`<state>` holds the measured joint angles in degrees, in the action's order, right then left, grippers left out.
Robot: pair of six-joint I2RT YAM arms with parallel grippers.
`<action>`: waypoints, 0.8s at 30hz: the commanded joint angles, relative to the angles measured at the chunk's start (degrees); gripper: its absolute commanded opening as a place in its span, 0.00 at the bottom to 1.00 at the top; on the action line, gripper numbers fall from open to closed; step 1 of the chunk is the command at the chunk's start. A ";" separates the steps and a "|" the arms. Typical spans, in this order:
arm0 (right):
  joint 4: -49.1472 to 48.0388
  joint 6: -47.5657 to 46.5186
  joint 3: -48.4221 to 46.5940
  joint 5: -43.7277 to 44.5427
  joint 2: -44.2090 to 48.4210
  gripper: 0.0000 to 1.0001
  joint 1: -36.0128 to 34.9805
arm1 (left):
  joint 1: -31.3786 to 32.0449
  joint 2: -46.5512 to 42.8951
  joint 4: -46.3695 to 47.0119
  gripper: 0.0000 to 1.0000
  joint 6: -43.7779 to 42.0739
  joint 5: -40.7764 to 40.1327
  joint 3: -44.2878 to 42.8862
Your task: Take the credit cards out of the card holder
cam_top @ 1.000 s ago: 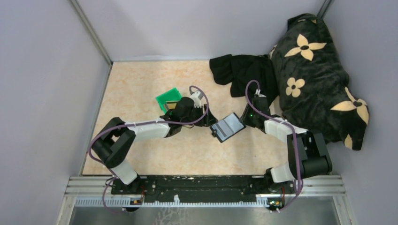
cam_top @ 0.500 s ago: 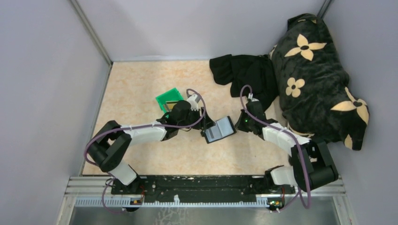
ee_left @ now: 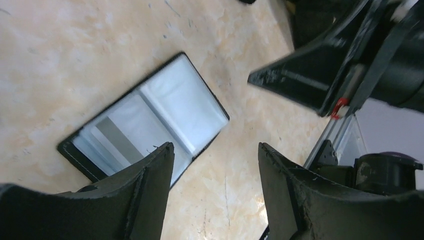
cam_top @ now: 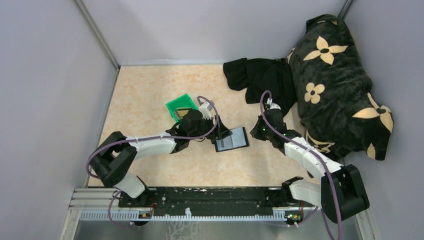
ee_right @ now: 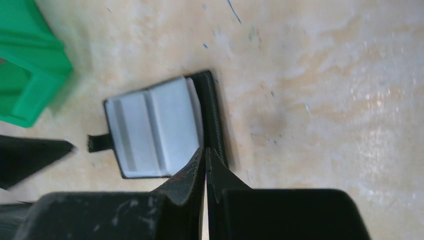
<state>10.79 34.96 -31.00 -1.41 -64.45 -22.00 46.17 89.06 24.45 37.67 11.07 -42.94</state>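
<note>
The card holder lies open and flat on the table, its pale glossy inner faces up and its small tab pointing toward my left arm. Behind one face a grey stripe shows, maybe a pale credit card in its pocket. My left gripper hovers open over the holder's left edge with nothing between its fingers. My right gripper is shut, tips raised clear of the holder's black right edge. Whether it pinches anything does not show. A gold-brown credit card lies in the green bin, partly hidden.
The green bin stands just behind my left wrist. A black cloth and a dark flowered cushion fill the back right. Grey walls close in the table at the left and back.
The card holder has slid left toward my left arm and lies flatter. My right gripper has shut and followed it. My left gripper has come to the holder's left edge.
</note>
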 commanded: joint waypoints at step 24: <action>-12.10 -6.50 -4.43 -9.76 -17.50 0.00 -0.50 | 4.61 9.03 9.62 0.68 13.27 -5.11 4.86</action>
<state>1.98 29.06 -36.56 -10.48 -81.54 -22.02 50.48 97.97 34.65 51.62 6.11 -36.73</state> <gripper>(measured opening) 0.006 0.673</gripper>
